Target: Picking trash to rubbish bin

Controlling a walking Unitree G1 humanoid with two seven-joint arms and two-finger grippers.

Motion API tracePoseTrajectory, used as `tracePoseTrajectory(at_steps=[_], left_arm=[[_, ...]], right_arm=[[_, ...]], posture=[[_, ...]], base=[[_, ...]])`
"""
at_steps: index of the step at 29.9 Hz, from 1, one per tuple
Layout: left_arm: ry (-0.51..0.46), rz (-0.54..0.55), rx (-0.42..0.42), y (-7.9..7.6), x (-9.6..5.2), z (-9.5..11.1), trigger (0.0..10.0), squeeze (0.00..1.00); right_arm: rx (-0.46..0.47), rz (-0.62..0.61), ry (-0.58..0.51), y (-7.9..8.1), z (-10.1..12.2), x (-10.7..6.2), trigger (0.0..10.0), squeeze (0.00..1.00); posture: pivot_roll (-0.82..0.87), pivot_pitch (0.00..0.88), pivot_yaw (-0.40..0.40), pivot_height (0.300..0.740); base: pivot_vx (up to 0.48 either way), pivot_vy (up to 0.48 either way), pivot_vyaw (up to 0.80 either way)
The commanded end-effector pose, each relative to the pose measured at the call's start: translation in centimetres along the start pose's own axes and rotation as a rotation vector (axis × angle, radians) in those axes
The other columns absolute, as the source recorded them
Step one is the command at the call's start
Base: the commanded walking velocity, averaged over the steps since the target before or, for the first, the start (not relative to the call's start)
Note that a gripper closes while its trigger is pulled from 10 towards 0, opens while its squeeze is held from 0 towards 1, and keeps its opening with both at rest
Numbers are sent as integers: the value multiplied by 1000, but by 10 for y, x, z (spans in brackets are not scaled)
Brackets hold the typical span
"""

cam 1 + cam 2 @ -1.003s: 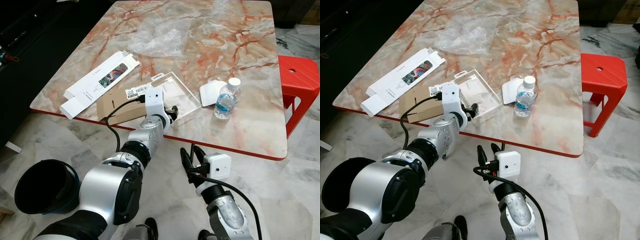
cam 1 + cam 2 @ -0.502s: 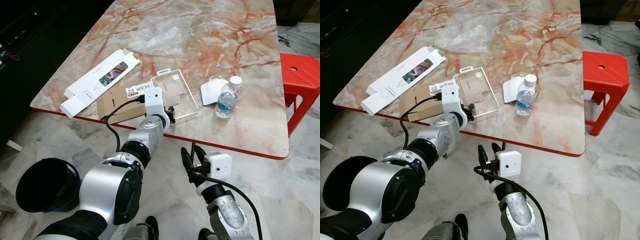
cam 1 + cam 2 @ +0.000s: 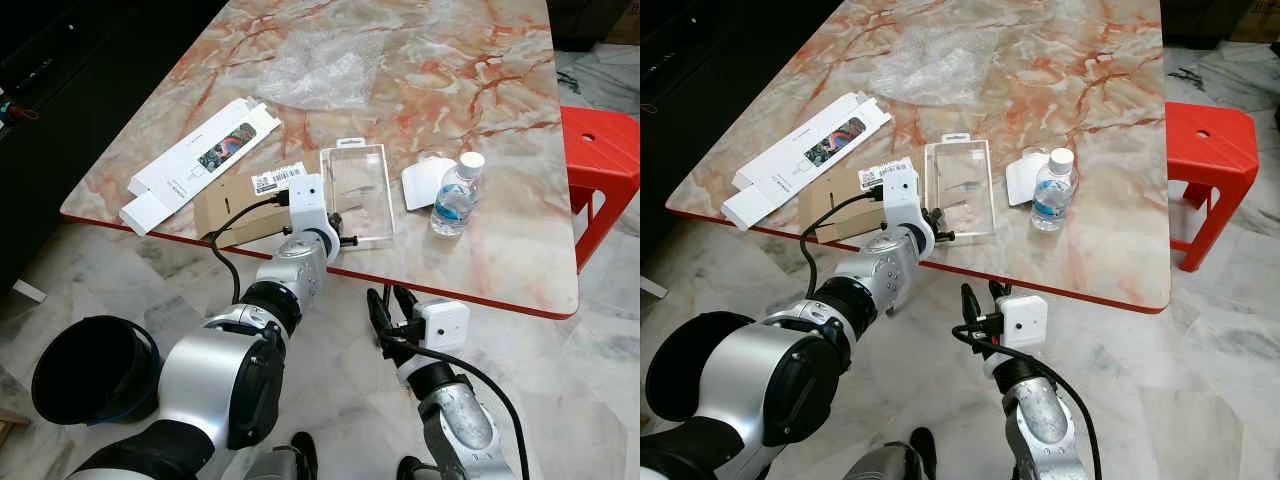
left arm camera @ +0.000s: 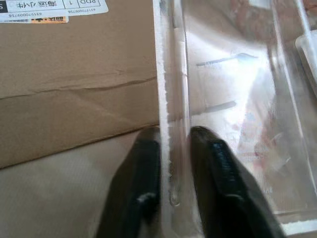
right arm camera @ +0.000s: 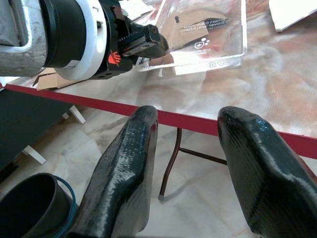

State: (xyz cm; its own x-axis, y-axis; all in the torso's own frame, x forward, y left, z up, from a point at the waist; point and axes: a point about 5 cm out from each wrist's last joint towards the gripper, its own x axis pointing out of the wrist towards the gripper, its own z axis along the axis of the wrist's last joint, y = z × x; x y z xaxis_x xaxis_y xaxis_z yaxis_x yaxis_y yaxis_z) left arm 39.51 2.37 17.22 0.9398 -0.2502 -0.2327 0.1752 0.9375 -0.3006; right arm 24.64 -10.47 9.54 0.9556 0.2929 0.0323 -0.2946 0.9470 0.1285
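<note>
Clear packaging [image 3: 357, 192] flat on table [image 3: 480, 120], near edge pinched between closed fingers of left gripper [image 4: 173, 163], cardboard [image 3: 232, 205] just beside gripper, right gripper [image 5: 190, 163] fingers spread wide, holding nothing, below table edge, bin [image 3: 85, 370] on floor

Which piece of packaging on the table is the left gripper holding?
The clear plastic blister pack; the left gripper pinches its edge, beside the brown cardboard.

I see glossy red-veined marble table [image 3: 470, 60] | clear glossy plastic blister pack [image 3: 357, 193] | matt brown cardboard sheet [image 3: 235, 207] | crinkled clear plastic wrap [image 3: 320, 68] | glossy black rubbish bin [image 3: 85, 372].
</note>
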Motion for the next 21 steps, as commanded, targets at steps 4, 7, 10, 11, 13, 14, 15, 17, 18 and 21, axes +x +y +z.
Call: tracePoseTrajectory(at_steps=[4, 7, 10, 11, 13, 14, 15, 17, 18, 21], left_arm=[[-14, -65, -28, -23, -1, -4, 0, 0], [-49, -68, -7, -23, -1, 2, 0, 0], [-212, -105, 69, -21, -3, 22, 10000, 0], [-241, -110, 81, -19, -4, 25, 10000, 0], [-273, -118, 99, -18, -5, 28, 10000, 0], [-295, -122, 115, -16, -6, 30, 10000, 0], [-315, -127, 132, -15, -7, 31, 10000, 0], [-401, -133, 205, -7, -12, 29, 10000, 0], [-401, -133, 205, -7, -12, 29, 10000, 0], [-437, -133, 240, 0, -15, 25, 10000, 0]], right_arm=[[1, 5, 17, -1, -4, 2, 10000, 0], [-6, 8, 10, -2, -2, 4, 10000, 0], [-27, 8, -19, -8, 6, 14, 10000, 0], [-32, 7, -25, -9, 8, 16, 10000, 0], [-39, 3, -33, -11, 10, 19, 10000, 0], [-45, -1, -40, -12, 12, 21, 10000, 0], [-49, -8, -50, -13, 14, 23, 10000, 0], [-64, -60, -106, -20, 26, 33, 10000, 0], [-64, -60, -106, -20, 26, 33, 10000, 0], [-66, -89, -138, -24, 34, 39, 10000, 0]], posture=[[20, 176, 126, 740], [21, 173, 125, 740], [39, 136, 111, 740], [42, 130, 109, 740], [47, 116, 105, 740], [47, 116, 105, 740], [52, 103, 99, 740], [58, 73, 91, 740], [58, 73, 91, 740], [63, 57, 87, 740]], base=[[0, 0, 0], [0, 0, 0], [0, 0, 0], [0, 0, 0], [0, 0, 0], [0, 0, 0], [0, 0, 0], [0, 0, 0], [0, 0, 0], [0, 0, 0]])
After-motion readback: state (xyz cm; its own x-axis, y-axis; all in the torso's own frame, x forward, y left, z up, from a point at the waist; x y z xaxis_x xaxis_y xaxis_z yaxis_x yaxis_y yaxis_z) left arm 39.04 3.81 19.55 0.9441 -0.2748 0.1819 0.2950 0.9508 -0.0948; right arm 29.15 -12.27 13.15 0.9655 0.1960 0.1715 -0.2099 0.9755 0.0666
